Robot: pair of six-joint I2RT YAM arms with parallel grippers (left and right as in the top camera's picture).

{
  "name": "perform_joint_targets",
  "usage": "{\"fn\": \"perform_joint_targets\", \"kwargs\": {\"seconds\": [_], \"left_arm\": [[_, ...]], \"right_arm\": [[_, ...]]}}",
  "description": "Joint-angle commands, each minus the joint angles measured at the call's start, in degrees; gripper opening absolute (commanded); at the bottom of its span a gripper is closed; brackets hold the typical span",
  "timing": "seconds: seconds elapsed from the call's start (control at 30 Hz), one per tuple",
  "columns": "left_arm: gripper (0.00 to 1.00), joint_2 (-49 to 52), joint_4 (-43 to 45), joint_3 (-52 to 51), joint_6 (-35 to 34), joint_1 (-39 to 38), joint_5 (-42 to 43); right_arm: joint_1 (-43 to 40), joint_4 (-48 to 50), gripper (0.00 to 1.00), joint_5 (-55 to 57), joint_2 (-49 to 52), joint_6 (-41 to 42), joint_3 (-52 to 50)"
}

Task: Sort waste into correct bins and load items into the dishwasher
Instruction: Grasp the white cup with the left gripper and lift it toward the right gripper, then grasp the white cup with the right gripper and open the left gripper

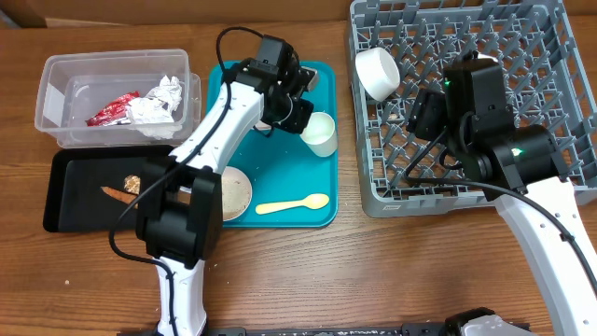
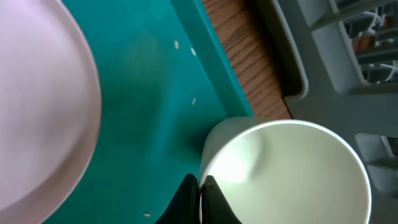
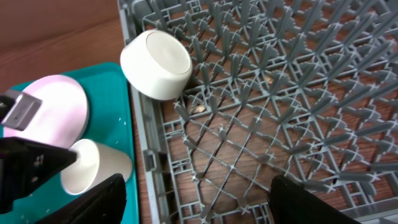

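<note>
Overhead: L gripper (image 1: pixel 300 114) at white cup (image 1: pixel 320 133), by right edge of teal tray (image 1: pixel 289 219). L wrist: fingers (image 2: pixel 216 202) clamped on cup rim. R wrist: R gripper (image 3: pixel 202 205) spread wide, empty, over grey rack (image 3: pixel 280 93) right of tray; small white bowl (image 3: pixel 157 65) in rack corner nearest tray

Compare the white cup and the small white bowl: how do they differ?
The white cup is on the teal tray; the small white bowl is in the grey rack. The cup's mouth shows from above; the bowl lies tipped on its side. The left hand pinches the cup's rim; no hand touches the bowl. Both are white.
</note>
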Motion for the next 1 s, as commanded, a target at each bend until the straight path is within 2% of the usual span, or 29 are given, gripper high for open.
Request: {"fn": "perform_joint_targets", "kwargs": {"seconds": [0.0,0.07,0.17,0.33,0.43,0.57,0.63,0.7,0.8,0.97], "left_arm": [[0.04,0.85,-0.15,1.64,-1.25,-0.72,1.79],[0.04,0.11,-1.38,2.64,-2.56,0.15,4.48],[0.04,-1.33,-5.95,6.36,-2.75,2.93,13.11],[0.04,-3.21,-17.38,15.08,-1.92,11.21,26.25],[0.04,-3.96,-22.49,17.97,0.83,16.31,33.29],[0.04,-4.17,-27.98,18.18,8.02,21.90,48.76],[0.04,-4.17,-30.56,18.12,11.39,23.37,52.83],[0.04,-4.15,-33.79,18.10,14.91,24.30,56.28],[0.04,-4.17,-34.80,18.12,15.96,24.13,56.78],[0.04,-4.17,-34.73,18.12,15.96,22.97,57.75]], "right_arm": [[-0.15,0.22,0.76,-3.74,-0.17,0.28,0.31],[-0.17,0.44,0.76,-5.97,-0.15,0.26,0.31],[-0.17,1.51,0.76,-10.56,0.04,0.24,0.24],[-0.17,10.69,0.75,-19.93,0.92,0.02,-3.37],[-0.17,17.84,0.75,-26.97,2.21,0.02,-6.14],[-0.17,29.79,0.75,-40.89,4.72,-0.20,-9.77],[-0.17,35.21,0.75,-47.17,5.86,-0.15,-11.06],[-0.15,44.02,0.75,-57.16,7.93,0.11,-12.33],[0.35,51.91,0.75,-65.66,9.88,0.31,-12.68],[2.08,56.19,0.75,-67.63,11.21,1.57,-12.68]]}}
